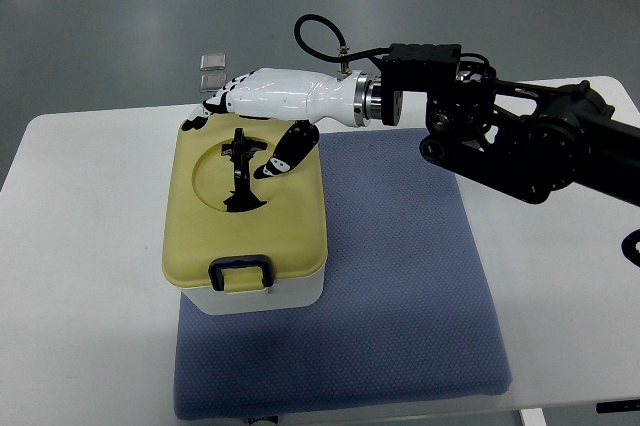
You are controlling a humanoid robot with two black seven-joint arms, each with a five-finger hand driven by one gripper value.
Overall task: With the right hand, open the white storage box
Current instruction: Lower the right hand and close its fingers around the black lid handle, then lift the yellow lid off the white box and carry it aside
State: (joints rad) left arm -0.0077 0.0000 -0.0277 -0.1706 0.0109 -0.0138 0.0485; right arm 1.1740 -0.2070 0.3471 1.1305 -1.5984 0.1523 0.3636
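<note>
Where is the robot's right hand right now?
Top view: the right hand is over the far edge of the storage box, which sits on the blue mat's left side.

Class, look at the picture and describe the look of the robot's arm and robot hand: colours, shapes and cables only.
The right robot hand has a glossy white shell with black finger segments and pads. A silver metal ring joins it to a matte black, chunky jointed arm. A black cable loops above the wrist. No left arm shows.

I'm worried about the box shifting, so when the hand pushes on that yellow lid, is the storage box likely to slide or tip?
Tipping seems unlikely: the storage box looks squat and wide. Sliding is probably limited, since it sits on a textured blue mat. The yellow lid looks like rigid plastic, so the right hand probably won't flex it.
</note>
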